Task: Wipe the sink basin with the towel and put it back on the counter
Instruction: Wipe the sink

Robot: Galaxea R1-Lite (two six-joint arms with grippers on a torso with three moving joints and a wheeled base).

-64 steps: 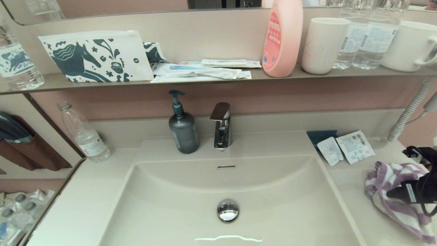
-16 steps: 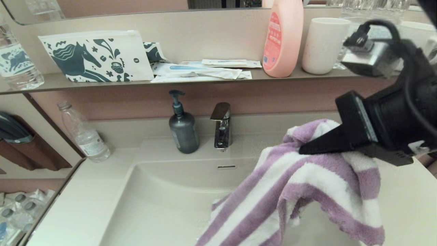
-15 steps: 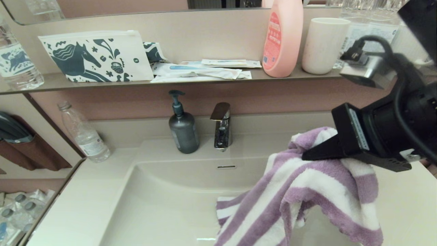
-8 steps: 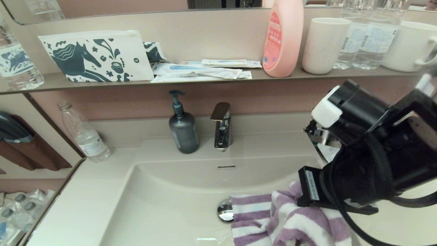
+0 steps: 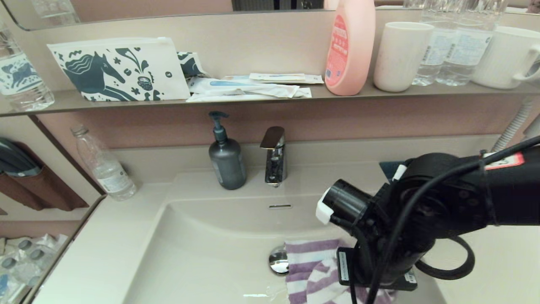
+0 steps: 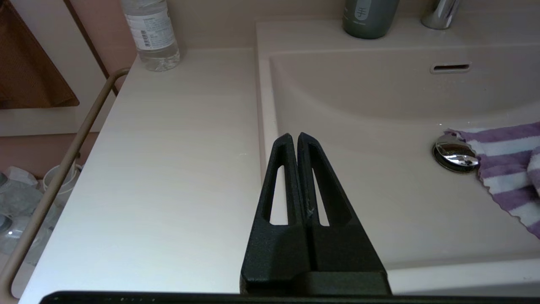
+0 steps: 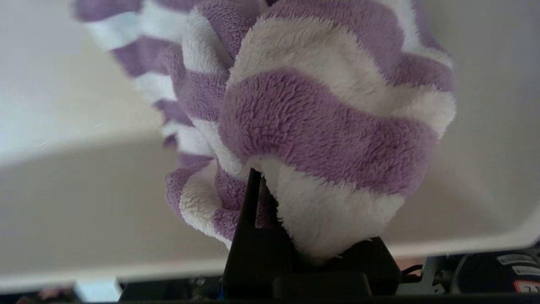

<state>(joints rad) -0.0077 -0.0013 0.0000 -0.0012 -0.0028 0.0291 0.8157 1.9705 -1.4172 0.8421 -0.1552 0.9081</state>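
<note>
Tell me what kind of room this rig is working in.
Most likely a bathroom vanity, perhaps in a hotel: a sink basin with a chrome faucet, a soap pump bottle beside it, and a shelf holding cups and wrapped toiletries. The right claw holds a striped towel in the basin.

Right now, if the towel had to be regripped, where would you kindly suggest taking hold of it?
Probably the towel's bunched middle fold, from above: it stands proud of the sink basin, where the right end effector already pinches it, while its edge lies flat beside the drain plug.
</note>
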